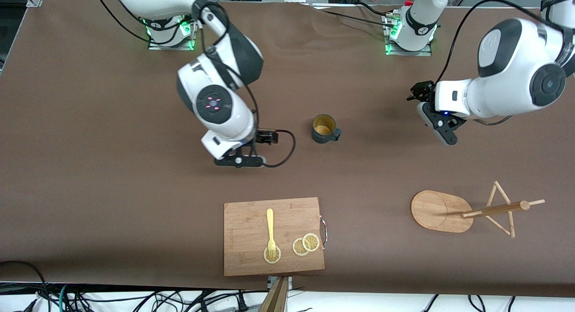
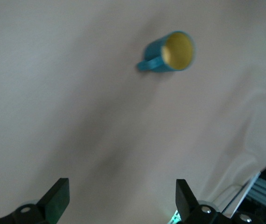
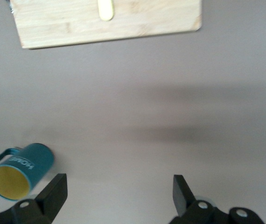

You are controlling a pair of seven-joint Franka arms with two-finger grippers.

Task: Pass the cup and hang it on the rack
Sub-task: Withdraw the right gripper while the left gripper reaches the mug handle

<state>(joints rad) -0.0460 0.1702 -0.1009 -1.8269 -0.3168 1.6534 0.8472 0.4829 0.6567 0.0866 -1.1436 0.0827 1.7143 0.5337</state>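
The dark teal cup [image 1: 324, 129] stands upright in the middle of the table, its yellow inside showing and its handle toward the left arm's end. It also shows in the left wrist view [image 2: 170, 52] and in the right wrist view [image 3: 18, 170]. The bamboo rack [image 1: 442, 211] stands nearer to the front camera, toward the left arm's end, with its pole [image 1: 494, 209] and thin pegs. My right gripper [image 1: 240, 160] [image 3: 119, 193] is open and empty above the table beside the cup. My left gripper [image 1: 442, 129] [image 2: 122, 196] is open and empty, above the table toward the left arm's end.
A wooden cutting board [image 1: 251, 222] with a metal handle lies near the front edge. It carries a yellow fork [image 1: 271, 231] and lemon slices [image 1: 306, 243]. Its edge shows in the right wrist view [image 3: 161, 18].
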